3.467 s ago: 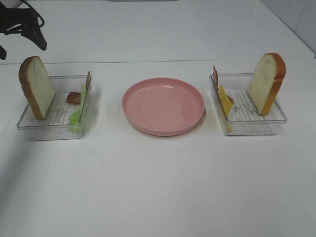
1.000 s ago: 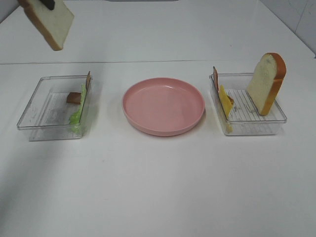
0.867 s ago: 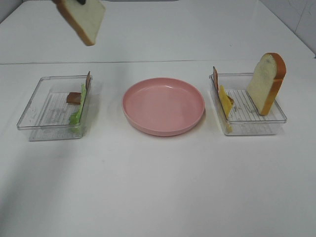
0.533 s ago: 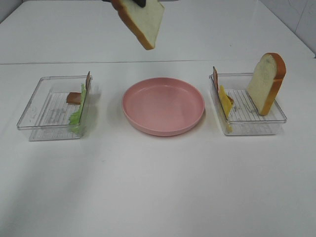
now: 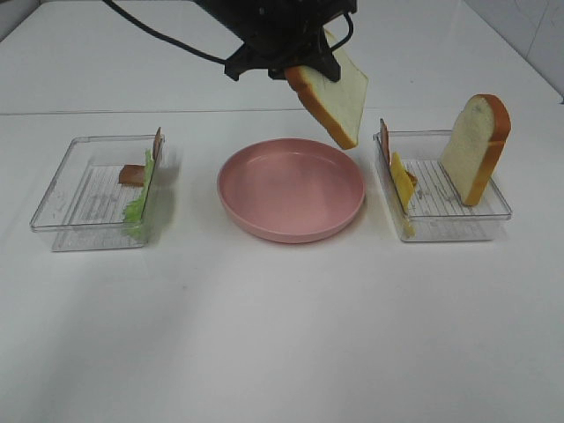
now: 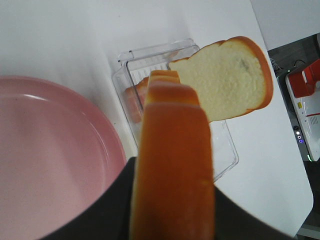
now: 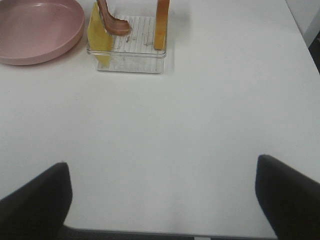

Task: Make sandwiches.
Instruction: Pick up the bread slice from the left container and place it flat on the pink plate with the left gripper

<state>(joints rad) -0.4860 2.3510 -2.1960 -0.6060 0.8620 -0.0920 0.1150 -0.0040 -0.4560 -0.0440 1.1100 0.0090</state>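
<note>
Left arm [image 5: 273, 26] reaches in from the far side, across the middle of the table [image 5: 282, 335].

Left fingers [image 6: 107, 210]: closed on the carried bread slice [image 5: 335, 97], one finger on each flat face, clamped at its upper end. Opening is narrow, no wider than the slice is thick.

Carried bread slice: white face, orange-brown crust. It is up in the air and tilted, lowest corner pointing down. In the high view it sits over the far right rim of the pink plate [image 5: 264, 189], not touching it. The left wrist view looks along its crust edge, with the plate to one side below and the right tray beyond.

Right fingers [image 7: 35, 200]: spread wide, nothing between them, only bare table under them. They are not seen in the high view.

Left tray [image 5: 62, 189], left of the plate: lettuce [image 5: 139, 203] leans against its right wall. A bacon strip [image 5: 157, 141] stands at the far end of that wall, and a short bacon piece [image 5: 132, 174] lies on the floor beside it.

Right tray [image 5: 454, 216], right of the plate: the second bread slice [image 5: 476, 150] stands upright against its right side. The cheese slice [image 5: 401, 176] leans on the left wall, with another bacon slice [image 5: 384, 141] just beyond it.

Pink plate: nothing on it.
</note>
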